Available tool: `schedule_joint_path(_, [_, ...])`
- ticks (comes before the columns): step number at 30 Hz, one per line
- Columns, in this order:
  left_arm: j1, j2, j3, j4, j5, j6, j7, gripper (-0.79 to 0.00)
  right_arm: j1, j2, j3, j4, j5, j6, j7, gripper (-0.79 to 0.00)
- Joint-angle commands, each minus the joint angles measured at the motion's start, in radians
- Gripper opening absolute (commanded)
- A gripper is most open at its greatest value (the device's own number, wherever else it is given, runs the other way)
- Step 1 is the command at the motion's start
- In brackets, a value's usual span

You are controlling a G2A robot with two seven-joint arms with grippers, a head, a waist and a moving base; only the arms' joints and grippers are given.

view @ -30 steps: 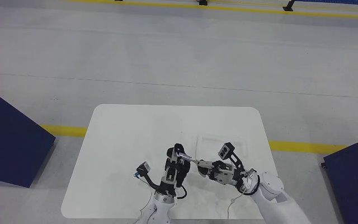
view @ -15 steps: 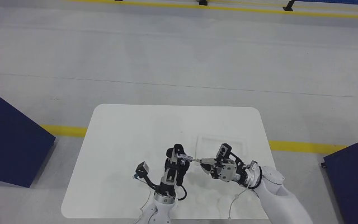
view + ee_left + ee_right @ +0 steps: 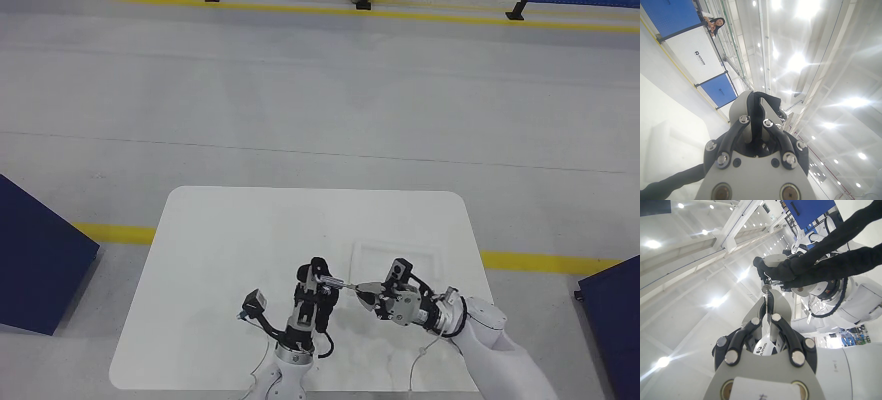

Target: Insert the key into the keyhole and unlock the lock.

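Note:
Above the near part of the white table (image 3: 230, 240), my two grippers meet tip to tip. My left gripper (image 3: 318, 280) is shut on the lock (image 3: 772, 282), whose metal body shows between its black pads (image 3: 755, 106); a bit of the metal (image 3: 781, 114) peeks out beside them. My right gripper (image 3: 768, 298) is shut on the flat silver key (image 3: 767, 292). The key points at the lock, and its tip sits at the round keyhole face (image 3: 765, 287). In the top view the key (image 3: 348, 287) bridges the small gap between the right gripper (image 3: 368, 292) and the lock.
A shallow white rectangular tray (image 3: 398, 243) lies on the table just beyond the grippers. The table's rounded edges are far to the left and right. Blue barriers stand on the floor at both sides.
My right gripper has turned at the wrist, with the key still at the lock. The left arm has hardly moved.

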Motion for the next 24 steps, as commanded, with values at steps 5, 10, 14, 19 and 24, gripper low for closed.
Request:
schedule_joint_path(5, [0.003, -0.001, -0.006, 0.0, 0.02, 0.001, 0.004, -0.785, -0.014, 0.003, 0.016, -0.023, 0.053, 0.113, -0.048, -0.785])
schedule_joint_path(10, [0.004, -0.002, -0.011, 0.0, 0.047, 0.003, 0.017, -0.785, -0.014, 0.006, 0.028, -0.033, 0.103, 0.221, -0.092, -0.785])
schedule_joint_path(14, [0.005, -0.004, -0.013, 0.003, 0.07, 0.005, 0.029, -0.785, -0.008, 0.008, 0.032, -0.031, 0.148, 0.307, -0.118, -0.785])
schedule_joint_path(19, [0.003, -0.006, -0.014, 0.008, 0.093, 0.011, 0.044, -0.785, 0.001, 0.01, 0.034, -0.027, 0.18, 0.385, -0.135, -0.785])
schedule_joint_path(24, [0.0, -0.007, -0.016, 0.012, 0.125, 0.019, 0.062, -0.785, 0.013, 0.014, 0.034, -0.02, 0.197, 0.452, -0.15, -0.785])
